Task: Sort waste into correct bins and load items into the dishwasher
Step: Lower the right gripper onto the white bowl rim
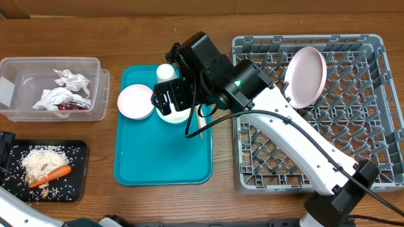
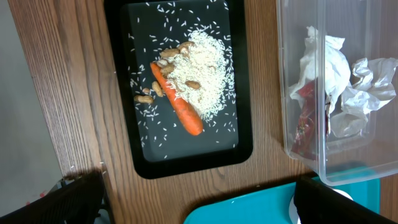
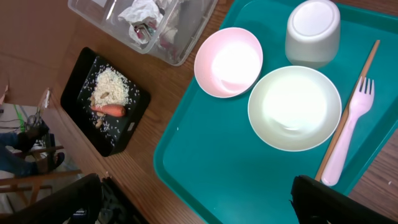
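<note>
We judge the step in hand to be picking up a dish from the teal tray [image 3: 205,143] for the dish rack [image 1: 303,40]. The right gripper [image 3: 196,199] hangs over the tray with its jaws spread wide and nothing between them. The white bowl [image 3: 294,107] lies closest beneath it.

To do this well, we should come down on the bowl's rim with one finger inside and one outside. The free edge facing the bare tray looks best. The pink bowl [image 3: 228,61] and the upturned cup [image 3: 313,31] sit just beside the other edges. The fork [image 3: 351,134] and wooden stick [image 3: 368,65] lie close along the right. We should lift straight up so nothing is dragged. In the rack, the bowl should stand on edge between the pegs, near the pink plate [image 1: 306,75] already leaning there.

The left gripper [image 2: 205,202] is also wide open and empty. It waits at the near left of the table, by the two bins.

The clear tub [image 1: 50,60] holds crumpled napkins [image 1: 60,94] and a red wrapper [image 1: 72,106]. The black tray [image 1: 79,151] holds a heap of rice [image 1: 43,159] with stray grains around it. A carrot [image 1: 53,173] lies against the heap, with a few peanuts [image 2: 146,98]. The rack holds only the pink plate, so far as we can see.
</note>
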`<state>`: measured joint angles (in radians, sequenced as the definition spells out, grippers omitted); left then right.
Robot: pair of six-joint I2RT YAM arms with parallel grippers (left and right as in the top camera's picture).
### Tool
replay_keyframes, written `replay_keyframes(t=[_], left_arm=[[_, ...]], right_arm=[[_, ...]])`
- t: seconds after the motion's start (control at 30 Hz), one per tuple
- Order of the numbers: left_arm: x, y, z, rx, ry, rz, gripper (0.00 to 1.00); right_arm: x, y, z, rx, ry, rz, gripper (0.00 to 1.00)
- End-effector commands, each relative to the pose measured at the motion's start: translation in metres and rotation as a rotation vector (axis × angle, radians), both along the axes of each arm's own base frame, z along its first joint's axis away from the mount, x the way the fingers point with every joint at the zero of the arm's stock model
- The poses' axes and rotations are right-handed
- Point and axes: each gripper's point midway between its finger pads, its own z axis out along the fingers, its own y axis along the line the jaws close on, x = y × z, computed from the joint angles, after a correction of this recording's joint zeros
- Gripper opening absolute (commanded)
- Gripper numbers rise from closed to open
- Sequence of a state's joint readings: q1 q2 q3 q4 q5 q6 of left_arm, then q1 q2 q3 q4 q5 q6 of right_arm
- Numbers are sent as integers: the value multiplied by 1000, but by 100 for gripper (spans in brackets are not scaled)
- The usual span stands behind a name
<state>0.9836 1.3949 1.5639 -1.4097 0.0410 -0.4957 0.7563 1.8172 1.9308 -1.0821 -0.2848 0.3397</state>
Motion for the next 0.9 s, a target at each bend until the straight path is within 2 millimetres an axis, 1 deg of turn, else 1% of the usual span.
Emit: replay_keyframes(t=[0.0,0.33,0.67,0.87], left_arm=[[-1,0,3,6,-11,9,100],[-1,0,3,6,-11,9,100],[-1,0,3,6,-11,9,100],[-1,0,3,6,-11,9,100]], right_arm=[[0,2,8,17,-15,7,100],[-1,2,7,16,-13,8,100],[1,4,0,6,-2,8,100],[1,4,0,6,-2,8,100]])
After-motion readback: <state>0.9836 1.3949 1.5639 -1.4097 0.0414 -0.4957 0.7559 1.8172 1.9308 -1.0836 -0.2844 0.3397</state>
